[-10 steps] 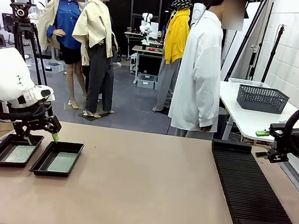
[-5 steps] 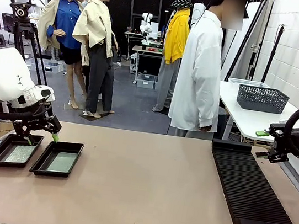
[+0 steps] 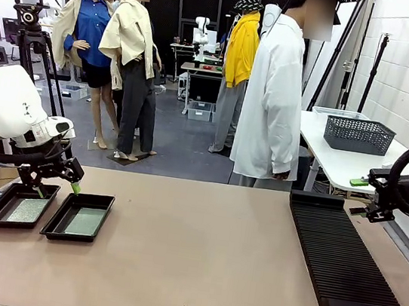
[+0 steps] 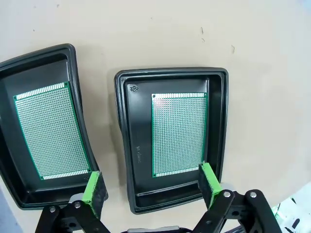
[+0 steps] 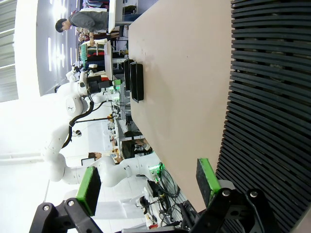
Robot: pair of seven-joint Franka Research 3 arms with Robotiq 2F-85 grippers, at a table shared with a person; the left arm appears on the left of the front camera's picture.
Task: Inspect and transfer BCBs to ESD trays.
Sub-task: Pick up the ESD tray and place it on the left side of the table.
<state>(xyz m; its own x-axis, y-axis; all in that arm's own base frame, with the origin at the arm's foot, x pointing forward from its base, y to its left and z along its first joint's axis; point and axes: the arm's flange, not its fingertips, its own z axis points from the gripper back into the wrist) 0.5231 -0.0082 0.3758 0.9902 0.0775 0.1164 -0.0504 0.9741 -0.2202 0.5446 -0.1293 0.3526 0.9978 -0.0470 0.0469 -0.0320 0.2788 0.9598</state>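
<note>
Left wrist view: spread left claw [image 4: 151, 187] above two ESD trays [image 4: 219, 121] (each holding BCBs [image 4: 178, 134]).

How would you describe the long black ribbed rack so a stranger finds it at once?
Look at the beige table, on its right side. The rack runs from the far edge toward the near edge. Unlike the two shallow trays on the left, it is long, slotted and holds no green board.

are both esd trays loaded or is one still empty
Both loaded. In the left wrist view each of the two ESD trays holds one BCB lying flat on its floor.
</note>
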